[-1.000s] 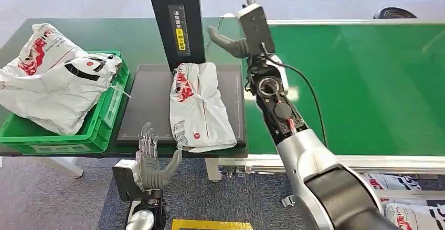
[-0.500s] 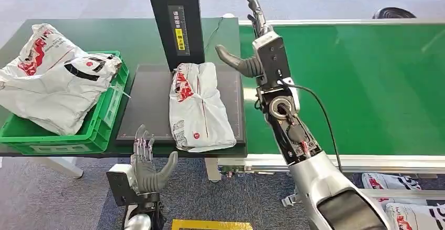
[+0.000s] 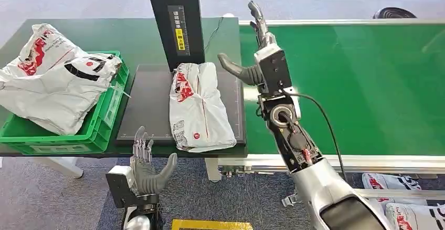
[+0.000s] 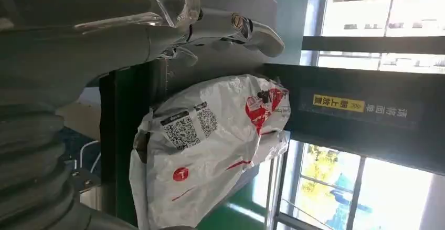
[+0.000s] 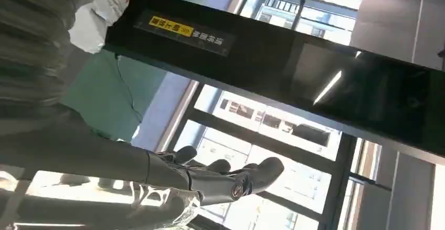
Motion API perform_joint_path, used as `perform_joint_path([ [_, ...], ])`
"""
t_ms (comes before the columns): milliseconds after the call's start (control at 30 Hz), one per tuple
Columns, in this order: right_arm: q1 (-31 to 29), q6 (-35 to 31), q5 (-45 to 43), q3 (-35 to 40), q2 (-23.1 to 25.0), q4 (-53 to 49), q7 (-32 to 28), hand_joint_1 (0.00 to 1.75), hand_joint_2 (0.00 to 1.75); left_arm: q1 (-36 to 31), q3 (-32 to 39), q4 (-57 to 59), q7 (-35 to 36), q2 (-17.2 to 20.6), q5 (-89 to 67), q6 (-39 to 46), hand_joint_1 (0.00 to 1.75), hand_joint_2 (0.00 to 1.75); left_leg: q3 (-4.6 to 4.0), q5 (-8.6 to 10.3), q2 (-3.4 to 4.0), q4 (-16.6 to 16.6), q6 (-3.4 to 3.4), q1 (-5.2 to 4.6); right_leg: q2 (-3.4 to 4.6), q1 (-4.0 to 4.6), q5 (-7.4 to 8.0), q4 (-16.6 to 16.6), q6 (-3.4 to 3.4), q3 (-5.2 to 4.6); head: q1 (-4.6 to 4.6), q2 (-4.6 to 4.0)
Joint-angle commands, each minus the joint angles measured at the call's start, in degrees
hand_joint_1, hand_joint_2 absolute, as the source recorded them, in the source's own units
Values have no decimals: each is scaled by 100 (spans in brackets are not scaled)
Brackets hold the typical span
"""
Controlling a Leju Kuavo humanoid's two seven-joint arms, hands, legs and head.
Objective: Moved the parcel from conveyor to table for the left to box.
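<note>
Drawing back from the tabletop (image 3: 78,30), the right arm leaves the drop finished.
The conveyor (image 3: 367,83) carries nothing in view; the parcel (image 3: 199,106) lies on the black mat (image 3: 149,104), right of the green box (image 3: 102,127). Over the last second the right hand (image 3: 257,64) has drawn back, fingers spread and empty. The left hand (image 3: 147,169) waits low, fingers apart, next to act.

The head view looks steeply down from high over table (image 3: 78,35) and conveyor (image 3: 367,83). The left wrist camera, low by the table's near edge, faces the parcel (image 4: 210,146) (image 3: 199,106) closely. The right wrist camera tilts upward; both share the black post (image 5: 273,67) (image 4: 357,114).
</note>
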Motion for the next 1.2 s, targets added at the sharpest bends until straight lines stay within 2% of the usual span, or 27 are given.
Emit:
perform_joint_path([
  [33,910,-16,-385,427,131,394,-764,0,175,146,66,-166,13,186,-80,85,0,175,29,-2,7,-16,-1,5,3,8,0,-17,-17,29,0,0],
  [67,1190,-420,-173,562,233,460,-931,0,175,232,105,-264,13,195,-55,129,0,175,24,-4,7,-12,-2,5,5,7,-2,-12,-11,23,0,0],
  [100,1404,-503,-36,566,337,424,-940,0,175,295,125,-333,14,207,-47,132,0,175,26,-4,9,-16,-2,4,6,7,-1,-15,-16,25,0,0],
  [233,2588,-424,-336,546,542,-413,-849,0,175,525,93,-539,105,242,-93,217,0,175,26,-10,8,-17,-4,10,5,12,-7,-15,-15,27,0,0],
  [333,3270,-1071,794,269,430,-985,-472,0,175,567,-1,-484,104,204,-78,166,0,175,26,-17,-8,-15,-8,8,-12,10,-21,-9,-18,26,-2,0],
  [400,3522,-875,885,-95,399,-1255,-424,0,175,462,-4,-347,149,153,-100,39,0,175,12,-14,-26,-11,-5,6,-29,8,-30,-7,-7,24,-2,0],
  [633,3851,-723,1301,-450,586,-1393,-459,0,175,142,204,-37,149,51,-228,-200,0,175,7,-20,-10,-8,1,-1,-12,0,-25,-5,-8,13,0,0],
  [900,3893,-606,1420,-575,665,-1569,-418,0,175,-9,534,-816,101,232,-909,-21,0,175,3,-19,0,-3,-1,2,-3,3,-20,-2,-7,2,-2,0],
  [1133,3898,-598,1422,-585,664,-1566,-418,0,175,18,546,-857,149,224,-921,-40,0,175,15,-21,2,-7,1,2,-2,4,-22,-7,-10,16,0,0],
  [1200,3931,-594,1421,-608,665,-1577,-419,0,175,-55,503,-945,33,335,-1180,32,0,175,15,-20,0,-8,0,1,-3,3,-22,-7,-10,15,0,0],
])
